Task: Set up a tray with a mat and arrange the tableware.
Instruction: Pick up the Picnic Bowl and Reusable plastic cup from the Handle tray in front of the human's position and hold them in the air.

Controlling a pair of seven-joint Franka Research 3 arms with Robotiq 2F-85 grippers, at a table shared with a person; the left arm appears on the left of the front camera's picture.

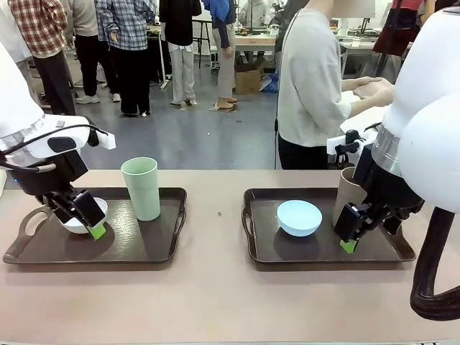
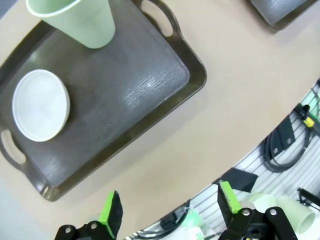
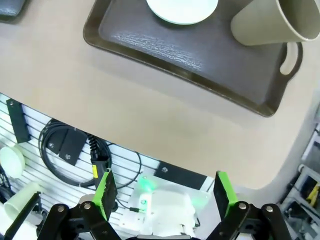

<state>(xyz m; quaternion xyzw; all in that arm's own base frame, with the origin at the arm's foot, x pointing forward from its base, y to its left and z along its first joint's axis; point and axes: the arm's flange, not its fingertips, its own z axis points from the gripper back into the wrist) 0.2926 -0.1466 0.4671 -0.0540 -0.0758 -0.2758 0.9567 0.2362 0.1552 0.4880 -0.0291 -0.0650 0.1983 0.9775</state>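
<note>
Looks near done: white round bowl [image 2: 40, 105], light green tumbler [image 1: 141, 188] on left dark tray [image 1: 147, 243]; pale blue bowl [image 1: 299, 215], tan tumbler [image 3: 265, 25] at two o'clock on right tray [image 1: 305, 249]. Left gripper [image 2: 167, 195], right gripper [image 3: 164, 177] agape, empty.

We figured this was a robotics lab, more open hall than tidy office. White robot arms [image 1: 424, 136] reached in over a tan table [image 1: 215, 302], and a bunch of people [image 1: 129, 50] stood around on a bare grey floor [image 1: 194, 136] behind it, with a workbench [image 1: 251, 41] and a cardboard box [image 1: 248, 79] back there too. Past the table edge we spotted a slatted white panel [image 3: 30, 125] with coiled black cables [image 3: 65, 145] hanging off it.
</note>
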